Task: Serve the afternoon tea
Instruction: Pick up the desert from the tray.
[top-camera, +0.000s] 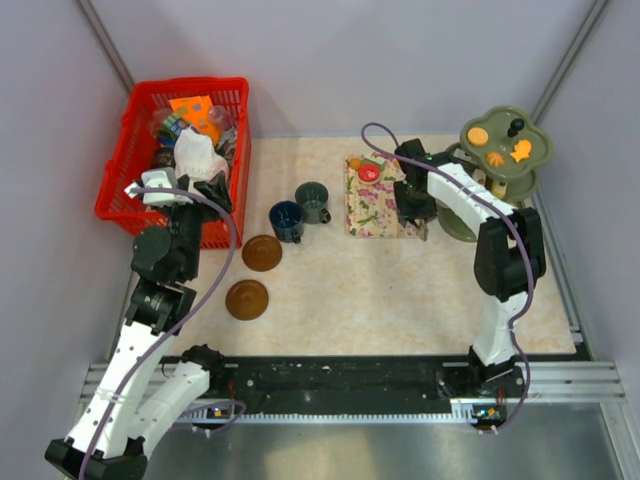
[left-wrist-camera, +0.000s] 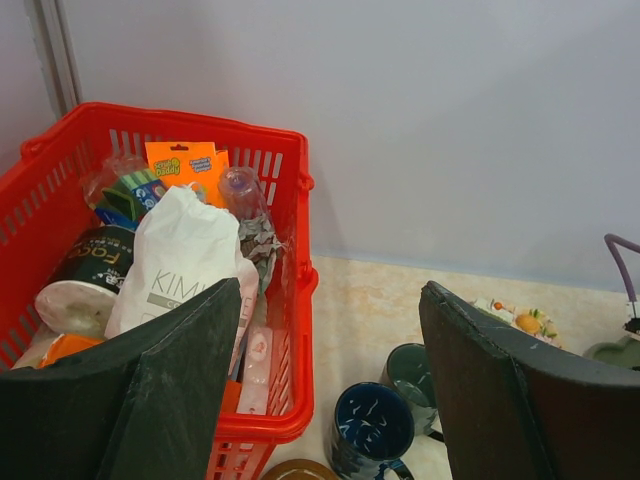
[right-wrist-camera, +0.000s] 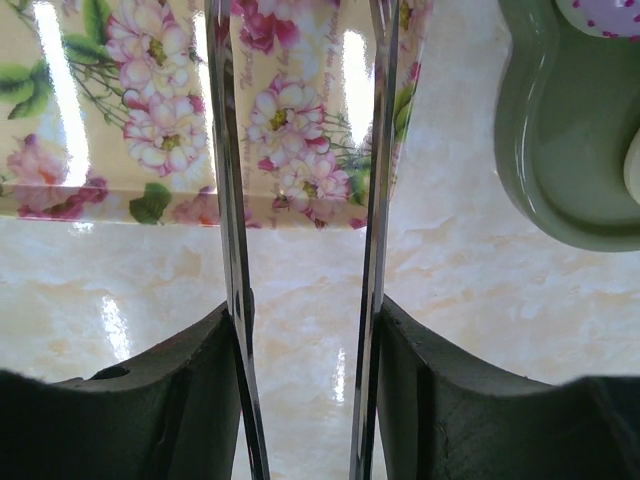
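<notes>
My right gripper (top-camera: 413, 205) is shut on thin metal tongs (right-wrist-camera: 228, 200), whose two arms run forward over the near edge of a floral tray (right-wrist-camera: 290, 130). A red pastry (top-camera: 369, 172) and a small orange one (top-camera: 354, 162) lie at the tray's far end. Several pastries sit on the top tier of the olive-green stand (top-camera: 505, 145); its lowest tier (right-wrist-camera: 570, 150) is just right of the tongs. My left gripper (left-wrist-camera: 330, 290) hangs open over the near right corner of the red basket. The navy mug (left-wrist-camera: 372, 425) and dark-green mug (left-wrist-camera: 408, 370) stand side by side to the right of it. Two brown saucers (top-camera: 262, 252) (top-camera: 247, 299) lie nearer the arms.
The red plastic basket (top-camera: 130, 160) at the far left is full of mixed clutter, with a white bag (left-wrist-camera: 180, 260) on top. Grey walls close in the back and both sides. Bare marble-patterned tabletop (top-camera: 400, 290) lies between the saucers and the right arm's base.
</notes>
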